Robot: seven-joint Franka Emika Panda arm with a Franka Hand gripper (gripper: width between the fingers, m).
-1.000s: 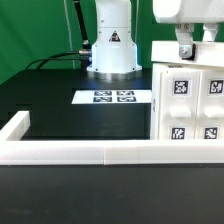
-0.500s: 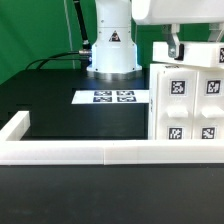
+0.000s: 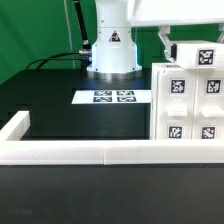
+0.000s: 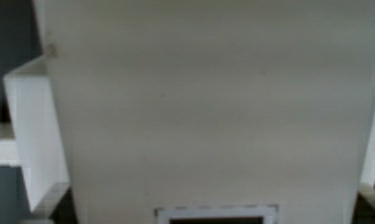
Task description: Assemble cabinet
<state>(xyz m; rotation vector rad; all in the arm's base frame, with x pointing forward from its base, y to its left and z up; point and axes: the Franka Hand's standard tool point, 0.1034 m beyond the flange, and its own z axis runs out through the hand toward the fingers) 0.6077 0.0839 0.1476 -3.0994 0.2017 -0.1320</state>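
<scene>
Even, bright overhead light in the exterior view; the white cabinet (image 3: 188, 105) nearly blows out, the black table (image 3: 70, 115) stays matte, shadows faint. The wrist view is dim, grey and soft, blurred throughout, darkest toward nine o'clock.

The cabinet (image 3: 188, 108) is a white plastic box-shaped body standing upright on the black desk (image 3: 60, 110) at the exterior view's right, its near lower edge just behind the low white rail. The face turned toward the exterior camera carries 4 visible black-and-white square tags, 2 above and 2 below (the cabinet is cut off by the picture's edge). A smaller white panel (image 3: 198, 55) with its own tag is held in the gripper at the body's top. In the wrist view a broad, plain white surface (image 4: 210, 100) fills nearly the whole picture, blurred, with part of a dark tag at one edge.
</scene>
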